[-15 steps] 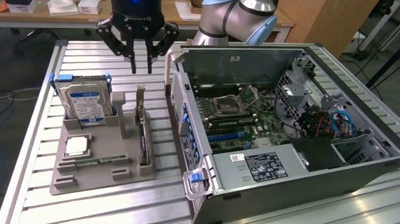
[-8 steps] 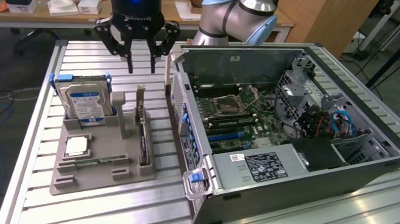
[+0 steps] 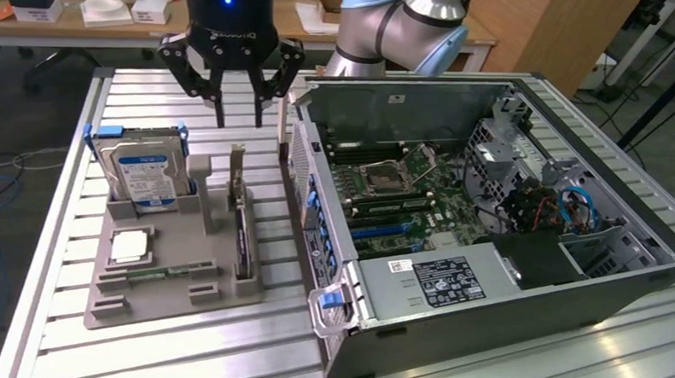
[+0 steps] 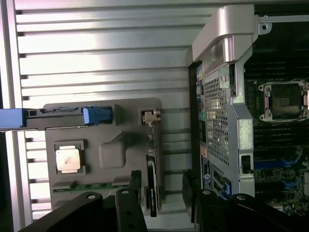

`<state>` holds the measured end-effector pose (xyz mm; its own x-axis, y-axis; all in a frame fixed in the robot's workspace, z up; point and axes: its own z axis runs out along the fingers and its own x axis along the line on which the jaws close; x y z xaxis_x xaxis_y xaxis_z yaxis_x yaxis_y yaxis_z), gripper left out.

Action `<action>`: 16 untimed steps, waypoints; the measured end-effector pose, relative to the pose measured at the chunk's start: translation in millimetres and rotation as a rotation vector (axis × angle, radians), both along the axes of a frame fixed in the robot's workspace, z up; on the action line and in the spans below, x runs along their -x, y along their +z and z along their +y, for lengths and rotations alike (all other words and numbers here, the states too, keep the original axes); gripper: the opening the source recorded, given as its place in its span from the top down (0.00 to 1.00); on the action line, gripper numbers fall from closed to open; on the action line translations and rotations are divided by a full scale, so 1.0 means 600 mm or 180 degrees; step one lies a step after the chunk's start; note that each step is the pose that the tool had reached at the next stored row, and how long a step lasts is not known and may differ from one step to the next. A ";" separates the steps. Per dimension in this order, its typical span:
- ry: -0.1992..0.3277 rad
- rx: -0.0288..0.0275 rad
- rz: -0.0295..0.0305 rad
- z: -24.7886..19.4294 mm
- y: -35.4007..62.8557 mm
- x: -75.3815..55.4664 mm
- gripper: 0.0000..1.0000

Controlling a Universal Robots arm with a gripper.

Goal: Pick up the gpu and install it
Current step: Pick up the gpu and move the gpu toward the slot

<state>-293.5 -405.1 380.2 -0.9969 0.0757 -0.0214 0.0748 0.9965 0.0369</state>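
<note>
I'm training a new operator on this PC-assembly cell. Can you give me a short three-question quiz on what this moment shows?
1. True or false: the gpu is already seated inside the computer case.
2. Pick one. The gripper is:
A. shut on the gpu
B. open above the grey tray, holding nothing
C. reaching inside the computer case
3. Short answer: which part stands upright in the grey tray, on the exterior view's left of the gpu?

Key
1. False: the gpu stands on edge in a slot of the grey tray, outside the case.
2. B
3. The hard drive, with its blue-white label.
</note>
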 end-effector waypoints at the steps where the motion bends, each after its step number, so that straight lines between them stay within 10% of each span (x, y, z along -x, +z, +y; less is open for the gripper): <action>1: 0.0000 0.0001 0.0000 -0.0012 0.000 0.000 0.53; 16: -0.0001 0.0012 0.0000 -0.0133 -0.002 0.000 0.53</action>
<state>-293.5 -413.0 379.1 -0.9969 0.0758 -0.0216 0.0750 0.9966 0.0331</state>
